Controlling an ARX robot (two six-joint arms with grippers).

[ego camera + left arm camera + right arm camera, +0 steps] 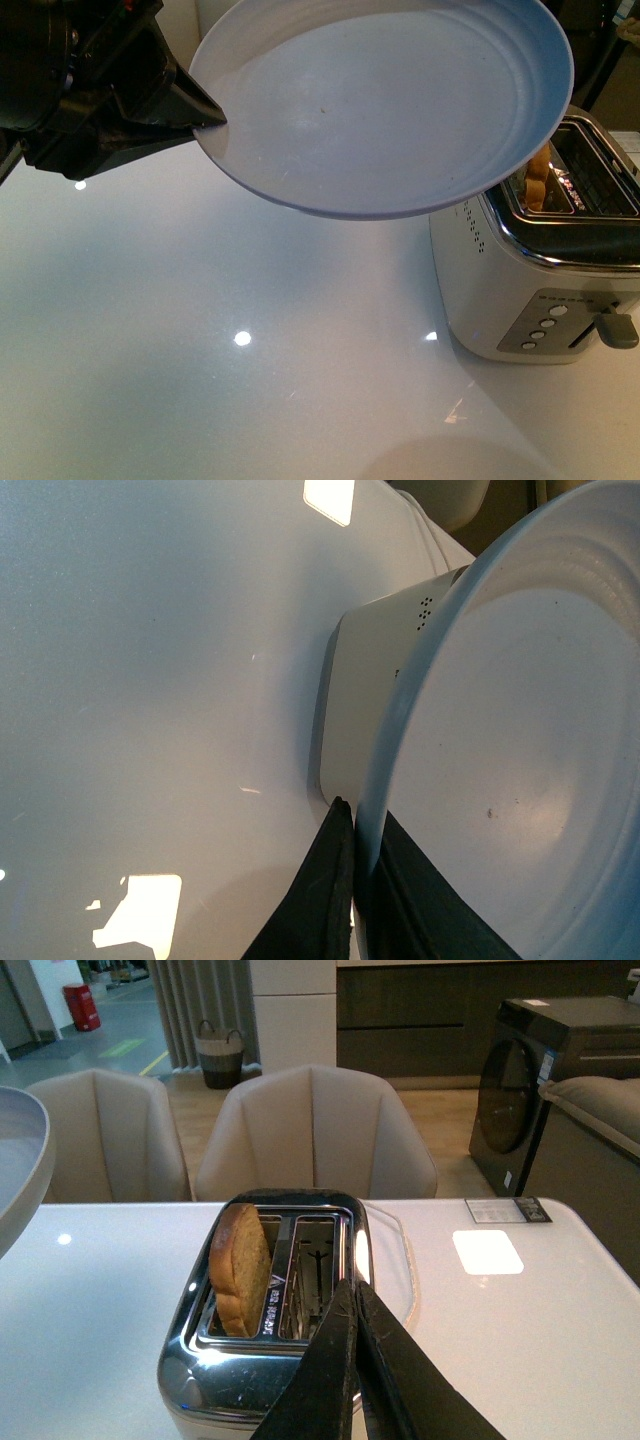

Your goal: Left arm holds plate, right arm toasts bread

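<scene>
Right now your left gripper [205,118] is clamping the rim of the pale blue-grey plate [380,100], one finger above the rim and one below, and is carrying it in the air clear of the white table [200,350]. The far side of the plate is stopping short of the chrome toaster [520,290]. That placement looks deliberate: the plate is waiting right beside the slots, so a lifted slice would only have a short way to travel. The plate is empty and tipping a little, its hollow facing the front camera.

The slice of bread [238,1270] is standing on edge in the toaster slot nearer the plate, with about half of it rising above the chrome top. Its long axis is running upright, the rounded crust pointing up, and its broad faces are lying along the slot. Sitting that high, it is probably offering its crust for a pinch across the thin way.

Your right gripper [355,1300] is hovering just short of the toaster, its fingers pressed together and carrying nothing, tips aiming at the empty slot beside the bread.
</scene>
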